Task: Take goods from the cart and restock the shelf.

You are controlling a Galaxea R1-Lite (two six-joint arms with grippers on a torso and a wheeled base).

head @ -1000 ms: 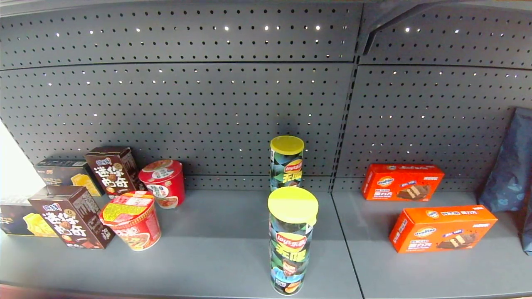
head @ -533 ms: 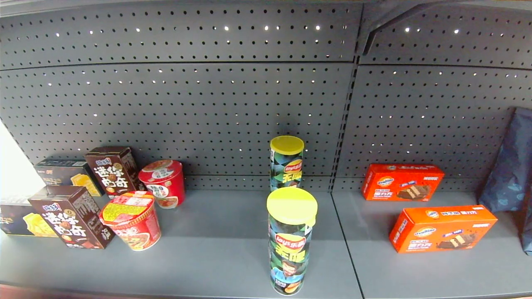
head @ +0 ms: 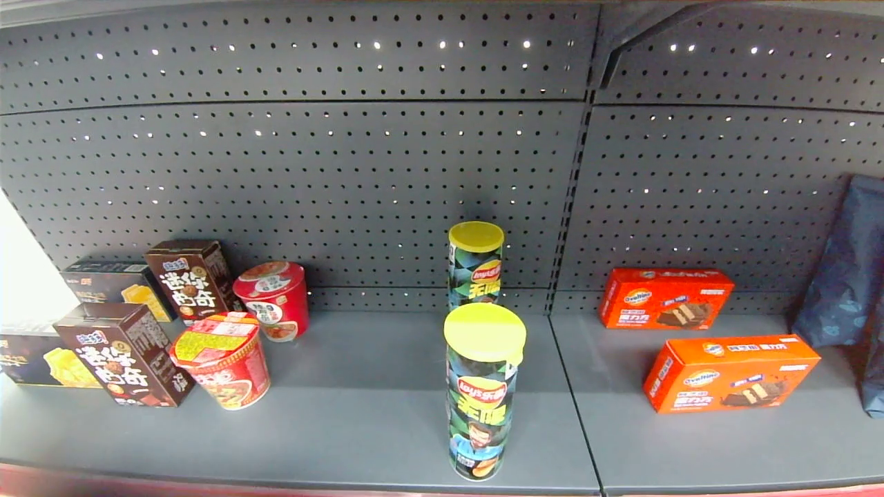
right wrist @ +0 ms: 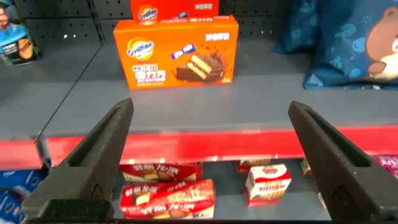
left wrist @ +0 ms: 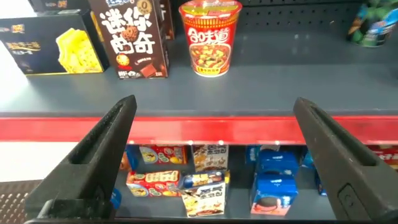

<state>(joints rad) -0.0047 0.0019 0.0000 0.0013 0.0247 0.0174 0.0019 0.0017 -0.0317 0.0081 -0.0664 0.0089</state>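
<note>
Left jaws wide facing noodle cup (left wrist: 210, 36); right jaws, orange box (right wrist: 176, 51).

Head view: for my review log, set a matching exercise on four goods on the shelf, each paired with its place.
Things:
1. front chip can
2. front noodle cup
3. front orange box
4. blue bag

Places:
A. right section, ahead of the rear orange box
B. far right end of the shelf
C. middle, upright, yellow lid
D. left, beside a brown box

Pairs: 1-C, 2-D, 3-A, 4-B
</note>
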